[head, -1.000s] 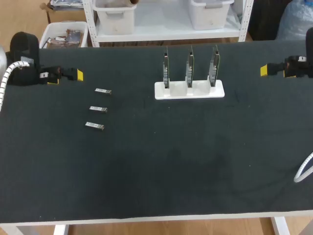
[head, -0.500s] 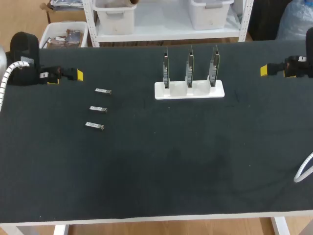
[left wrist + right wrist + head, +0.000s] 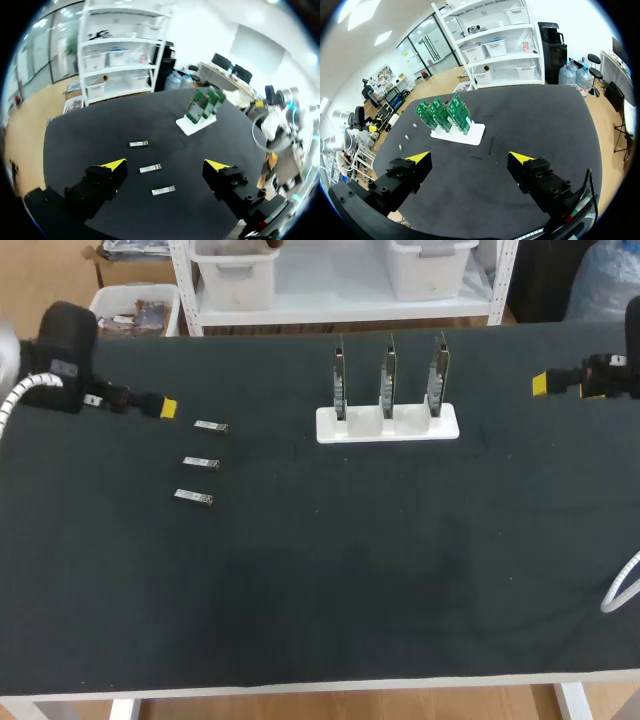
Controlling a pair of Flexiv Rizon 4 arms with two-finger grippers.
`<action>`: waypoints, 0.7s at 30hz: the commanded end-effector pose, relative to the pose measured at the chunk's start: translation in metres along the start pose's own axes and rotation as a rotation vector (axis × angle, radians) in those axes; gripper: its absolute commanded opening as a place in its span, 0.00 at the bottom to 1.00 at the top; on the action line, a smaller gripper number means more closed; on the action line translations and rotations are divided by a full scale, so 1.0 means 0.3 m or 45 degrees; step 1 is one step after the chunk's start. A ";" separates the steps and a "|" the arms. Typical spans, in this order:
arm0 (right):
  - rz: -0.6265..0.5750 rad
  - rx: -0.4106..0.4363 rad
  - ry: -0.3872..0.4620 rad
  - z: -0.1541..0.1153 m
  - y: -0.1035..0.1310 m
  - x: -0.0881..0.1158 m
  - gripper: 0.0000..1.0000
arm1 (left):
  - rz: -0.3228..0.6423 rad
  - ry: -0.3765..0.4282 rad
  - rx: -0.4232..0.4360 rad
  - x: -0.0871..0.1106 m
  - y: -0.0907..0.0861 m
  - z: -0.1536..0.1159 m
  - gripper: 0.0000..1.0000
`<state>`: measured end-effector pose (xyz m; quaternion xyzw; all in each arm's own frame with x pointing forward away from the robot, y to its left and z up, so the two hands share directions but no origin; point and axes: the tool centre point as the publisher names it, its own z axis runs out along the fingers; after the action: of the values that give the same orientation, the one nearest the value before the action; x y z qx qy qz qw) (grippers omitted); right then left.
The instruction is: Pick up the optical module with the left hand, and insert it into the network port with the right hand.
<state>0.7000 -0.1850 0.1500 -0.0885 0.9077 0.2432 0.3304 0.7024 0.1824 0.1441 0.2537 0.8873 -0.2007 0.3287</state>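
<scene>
head view: we look down from above and behind our arms onto the whole black table [image 3: 330,580]; we stand well back, so everything on it reads small.
left wrist view: we sit on the left arm, low over the table's corner, facing out past the left gripper [image 3: 165,164]; the optical modules [image 3: 150,168] lie near, just ahead of its fingers, and the white stand [image 3: 196,124] is farther on.
right wrist view: we ride the right arm at the opposite side, facing past the right gripper [image 3: 470,157] across the table; the stand is ahead, the modules beyond it and tiny.
shared: all three views take in the stand, the modules and the cloth between them.
</scene>
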 end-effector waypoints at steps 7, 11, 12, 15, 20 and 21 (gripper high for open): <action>0.000 0.000 0.000 0.000 0.000 0.000 1.00 | 0.640 0.387 0.312 -0.061 0.138 0.043 1.00; 0.000 0.000 0.000 0.000 0.000 0.000 1.00 | 0.823 0.488 0.341 -0.091 0.158 0.064 1.00; 0.000 0.000 0.000 0.000 0.000 0.000 1.00 | 0.857 0.508 0.349 -0.097 0.160 0.072 1.00; 0.000 0.000 0.000 0.000 0.000 0.000 1.00 | 0.983 0.580 0.369 -0.114 0.162 0.101 1.00; 0.000 0.000 0.000 0.000 0.000 0.000 1.00 | 1.188 0.742 0.404 -0.125 0.169 0.162 1.00; 0.000 0.000 0.000 0.000 0.000 0.000 1.00 | 1.232 0.766 0.397 -0.126 0.171 0.171 1.00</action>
<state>0.7000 -0.1850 0.1500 -0.0885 0.9077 0.2432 0.3304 0.7637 0.1913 0.1286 0.5569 0.7832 -0.1328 0.2426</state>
